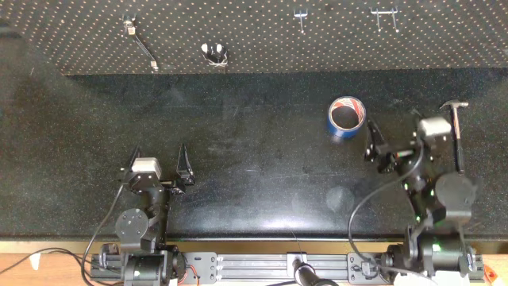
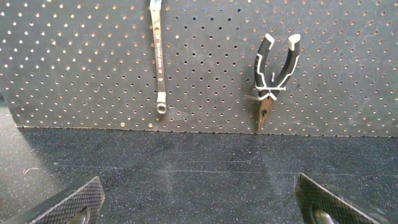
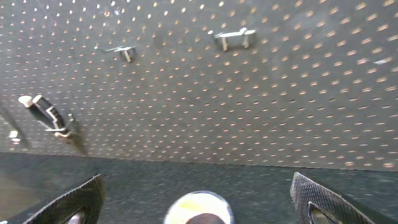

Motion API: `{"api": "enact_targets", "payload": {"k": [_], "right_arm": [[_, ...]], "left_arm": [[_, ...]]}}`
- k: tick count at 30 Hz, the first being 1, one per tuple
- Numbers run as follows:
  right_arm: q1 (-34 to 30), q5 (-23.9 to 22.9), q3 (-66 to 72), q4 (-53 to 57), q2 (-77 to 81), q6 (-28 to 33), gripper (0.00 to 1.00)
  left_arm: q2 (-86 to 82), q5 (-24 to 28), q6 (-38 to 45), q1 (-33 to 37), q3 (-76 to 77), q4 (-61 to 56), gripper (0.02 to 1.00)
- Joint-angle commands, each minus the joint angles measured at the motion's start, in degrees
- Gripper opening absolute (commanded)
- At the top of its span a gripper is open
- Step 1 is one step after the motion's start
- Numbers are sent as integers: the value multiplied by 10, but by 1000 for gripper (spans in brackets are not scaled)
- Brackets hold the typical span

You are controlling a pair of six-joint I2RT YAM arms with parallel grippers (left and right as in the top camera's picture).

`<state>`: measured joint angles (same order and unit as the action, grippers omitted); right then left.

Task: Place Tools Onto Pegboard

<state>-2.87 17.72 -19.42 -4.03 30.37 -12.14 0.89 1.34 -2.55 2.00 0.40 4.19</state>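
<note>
Faces the pegboard (image 2: 348, 62) with the left gripper (image 2: 199, 202) spread wide, holding nothing. Shows a wrench (image 2: 158, 56) hanging there, upper end cut off, beside pliers (image 2: 272, 81). Finds the right gripper (image 1: 397, 131) likewise spread and empty, with the tape roll (image 1: 340, 129) on the table (image 1: 254, 167) just before it, cut off at the right wrist view's edge. Shows the hammer (image 1: 456, 135) lying beside the right arm (image 1: 440, 191), handle end partly hidden. Shows two bare hooks (image 3: 235, 38) higher on the board.

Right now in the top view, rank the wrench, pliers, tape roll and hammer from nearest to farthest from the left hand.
1. Wrench and pliers, on the pegboard ahead of the left hand: too close to call.
2. Tape roll, on the table, right of centre.
3. Hammer, at the table's far right.
</note>
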Motion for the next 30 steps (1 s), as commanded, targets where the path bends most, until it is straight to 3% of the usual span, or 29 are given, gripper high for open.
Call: {"api": "enact_targets", "payload": {"k": [1,5,18,25,30], "right_arm": [[14,52,-80,47,105,-29,976],[56,-43,-190,189,220,-41,976],[197,-184,-341,326,490,-41,976],[231,-203,-389,340,573,-43,976],[236,-214,-414,355,611,-78,976]], "left_arm": [[-7,9,11,2,-1,4,996],[-7,9,11,2,-1,4,996],[-7,9,11,2,-1,4,996],[-7,9,11,2,-1,4,996],[-7,8,11,2,-1,4,996]]}}
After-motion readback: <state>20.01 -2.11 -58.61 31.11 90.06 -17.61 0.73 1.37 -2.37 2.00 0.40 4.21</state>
